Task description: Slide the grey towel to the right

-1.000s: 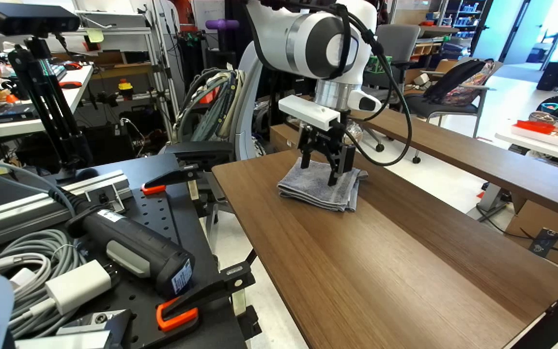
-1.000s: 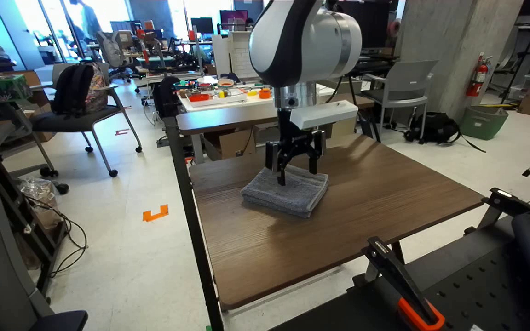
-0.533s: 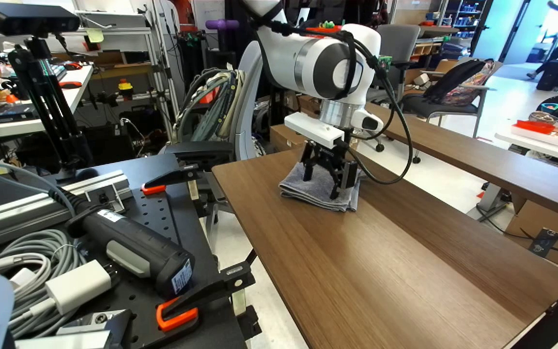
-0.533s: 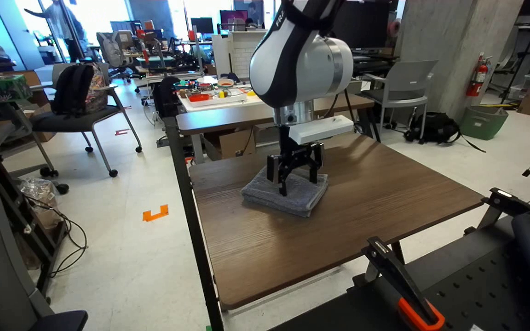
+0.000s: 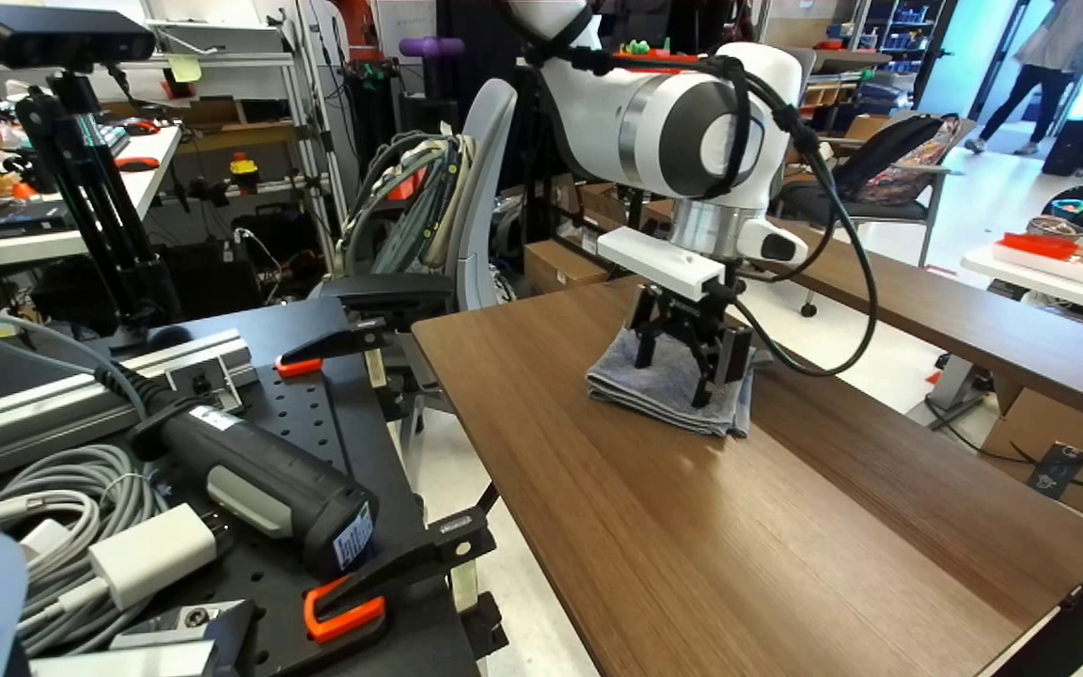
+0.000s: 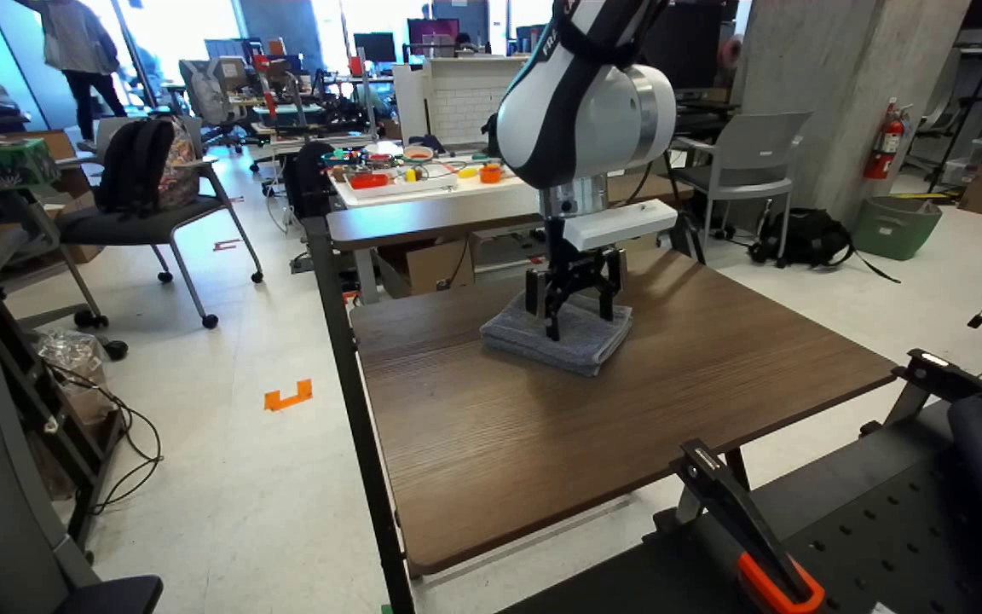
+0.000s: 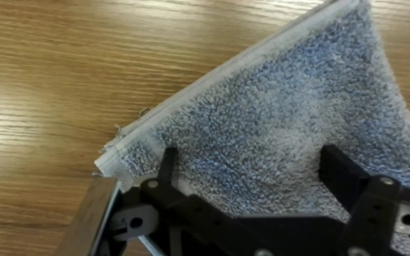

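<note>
Jaws of gripper [image 7: 249, 156] standing wide apart, fingertips [image 7: 337, 164] touching top of towel [image 6: 578, 335]. Towel lying folded on table [image 6: 542, 465] beneath gripper, near far edge in both exterior views.

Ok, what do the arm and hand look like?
The arm is white and rounded, with black patches, a silver wrist collar and black cables looping outside. The two-fingered hand is mostly black, under a white bar-shaped housing.
</note>
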### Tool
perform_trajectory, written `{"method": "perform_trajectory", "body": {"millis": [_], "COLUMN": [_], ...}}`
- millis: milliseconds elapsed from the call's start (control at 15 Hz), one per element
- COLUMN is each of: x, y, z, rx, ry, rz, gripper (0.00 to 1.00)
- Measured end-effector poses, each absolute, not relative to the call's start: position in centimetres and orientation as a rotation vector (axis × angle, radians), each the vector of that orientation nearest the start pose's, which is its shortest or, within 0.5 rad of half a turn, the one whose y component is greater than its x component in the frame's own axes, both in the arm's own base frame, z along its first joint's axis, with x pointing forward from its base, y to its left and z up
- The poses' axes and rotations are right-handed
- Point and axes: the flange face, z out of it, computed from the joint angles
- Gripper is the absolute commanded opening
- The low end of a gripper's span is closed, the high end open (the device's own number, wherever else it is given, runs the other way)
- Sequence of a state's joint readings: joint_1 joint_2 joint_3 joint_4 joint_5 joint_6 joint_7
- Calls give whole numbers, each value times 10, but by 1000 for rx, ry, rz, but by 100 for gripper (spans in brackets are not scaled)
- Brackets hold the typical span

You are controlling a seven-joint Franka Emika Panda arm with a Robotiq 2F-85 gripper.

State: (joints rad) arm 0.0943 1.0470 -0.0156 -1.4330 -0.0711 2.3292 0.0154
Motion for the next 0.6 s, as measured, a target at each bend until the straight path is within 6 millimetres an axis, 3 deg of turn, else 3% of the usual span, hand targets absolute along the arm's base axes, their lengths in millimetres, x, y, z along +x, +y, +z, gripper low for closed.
{"method": "perform_trajectory", "body": {"millis": [600], "x": [704], "y": [-63], "z": [48], "rx": [-3194], "ry": [147], "rz": [292], "gripper": [100]}}
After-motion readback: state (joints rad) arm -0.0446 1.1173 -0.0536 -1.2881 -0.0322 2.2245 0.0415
